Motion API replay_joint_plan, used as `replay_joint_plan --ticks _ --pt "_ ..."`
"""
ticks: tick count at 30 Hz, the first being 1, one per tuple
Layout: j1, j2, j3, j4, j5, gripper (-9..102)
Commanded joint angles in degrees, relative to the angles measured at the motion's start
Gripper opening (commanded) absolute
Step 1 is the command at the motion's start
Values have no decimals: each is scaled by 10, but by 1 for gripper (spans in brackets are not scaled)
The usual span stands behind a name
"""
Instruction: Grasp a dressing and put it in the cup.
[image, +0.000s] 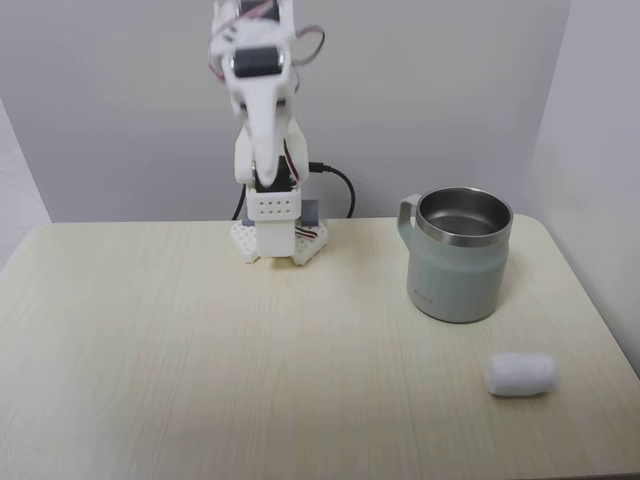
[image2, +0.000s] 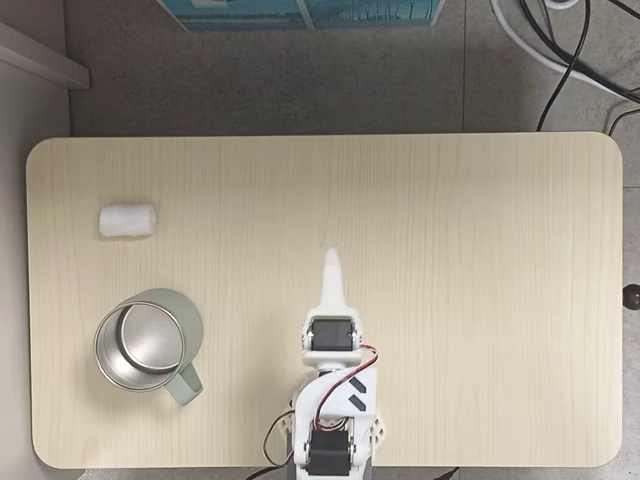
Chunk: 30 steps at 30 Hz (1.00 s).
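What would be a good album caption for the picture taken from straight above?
White arm's gripper hangs mid-table; steel-lined mug and white dressing sit apart on the left.

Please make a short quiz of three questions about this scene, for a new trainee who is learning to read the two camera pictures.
1. True or false: the dressing already lies inside the cup.
2. In the view from above, where does the cup's handle point: toward the robot's edge of the table, or toward the far edge?
3. Multiple choice. The gripper is: A) touching the dressing; B) over the cup; C) apart from both.

Key
1. False. It lies on the table beside the cup, not touching it.
2. Toward the robot's edge.
3. C.
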Motion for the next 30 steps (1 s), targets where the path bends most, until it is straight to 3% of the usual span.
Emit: replay_joint_plan --ticks 1,8,15,30 --pt "-52 76 132 56 21 6" --pt "-165 226 300 157 136 13" --pt "-250 296 303 145 266 26" --pt "-327 553 398 105 325 32"
